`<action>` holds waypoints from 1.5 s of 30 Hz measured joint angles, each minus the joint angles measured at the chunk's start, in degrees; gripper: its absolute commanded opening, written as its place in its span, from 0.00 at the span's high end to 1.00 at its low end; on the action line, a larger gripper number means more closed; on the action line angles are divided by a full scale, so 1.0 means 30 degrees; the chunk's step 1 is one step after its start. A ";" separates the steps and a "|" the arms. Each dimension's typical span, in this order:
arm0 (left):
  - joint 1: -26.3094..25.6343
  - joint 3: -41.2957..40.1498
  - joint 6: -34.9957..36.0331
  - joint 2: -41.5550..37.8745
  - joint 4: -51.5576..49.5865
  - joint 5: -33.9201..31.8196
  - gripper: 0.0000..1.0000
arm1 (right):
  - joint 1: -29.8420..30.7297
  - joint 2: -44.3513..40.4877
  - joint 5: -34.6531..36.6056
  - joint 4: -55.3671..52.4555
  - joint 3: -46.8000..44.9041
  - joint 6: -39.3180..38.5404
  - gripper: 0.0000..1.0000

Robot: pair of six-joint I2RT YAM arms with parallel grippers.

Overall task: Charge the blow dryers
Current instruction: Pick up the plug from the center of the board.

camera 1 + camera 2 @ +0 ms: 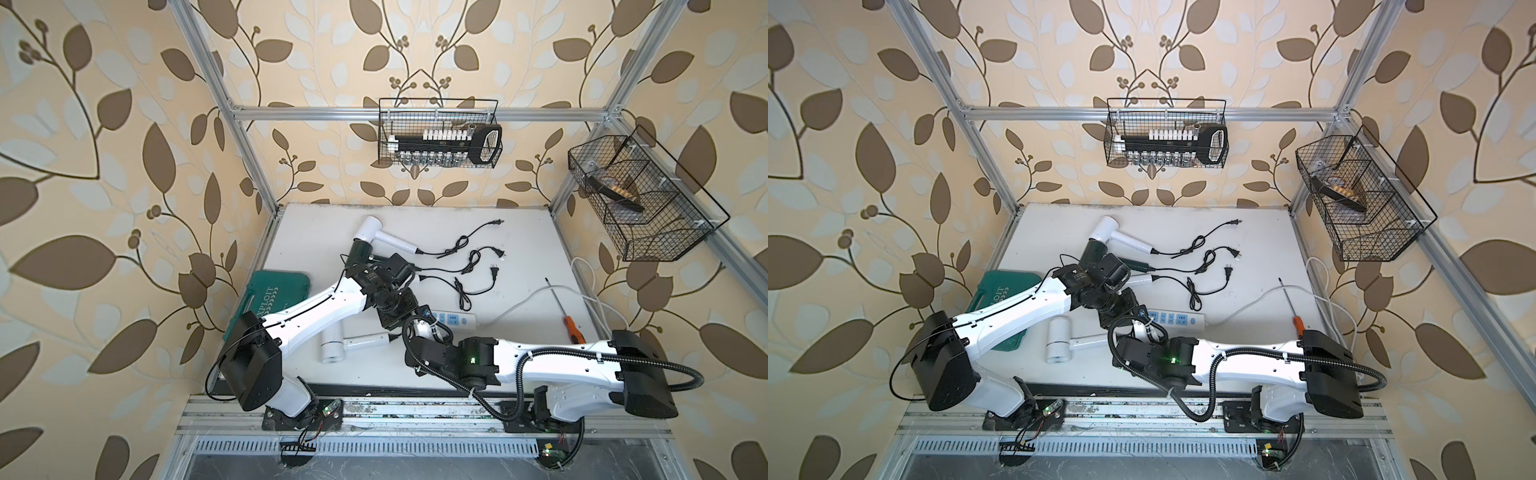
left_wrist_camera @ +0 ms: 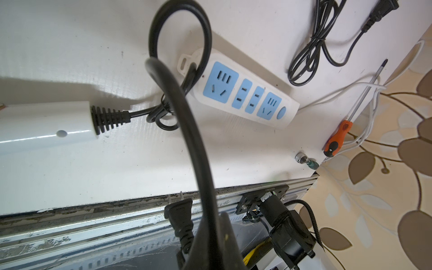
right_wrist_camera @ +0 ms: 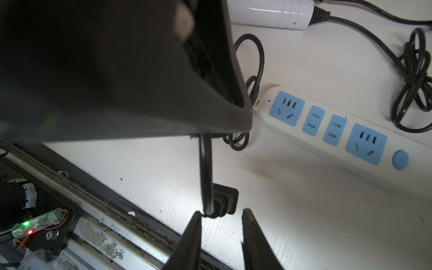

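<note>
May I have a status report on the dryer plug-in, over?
Left end effector shut on cord of near white dryer, plug dangling. Right end effector open, tips at plug. Power strip sockets all empty, unobstructed.

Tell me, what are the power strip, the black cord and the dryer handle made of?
The power strip: likely hard plastic, smooth white with matte blue sockets. The black cord: probably rubbery or vinyl coating, since it bends in loops with a dull sheen. The dryer handle: likely glossy white plastic, showing bright reflections.
</note>
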 measured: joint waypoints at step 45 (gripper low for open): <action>-0.0291 0.3198 -0.0998 0.1756 -0.3461 0.0962 1.00 | 0.0911 -0.1974 0.2171 0.1515 -0.1749 0.1537 0.69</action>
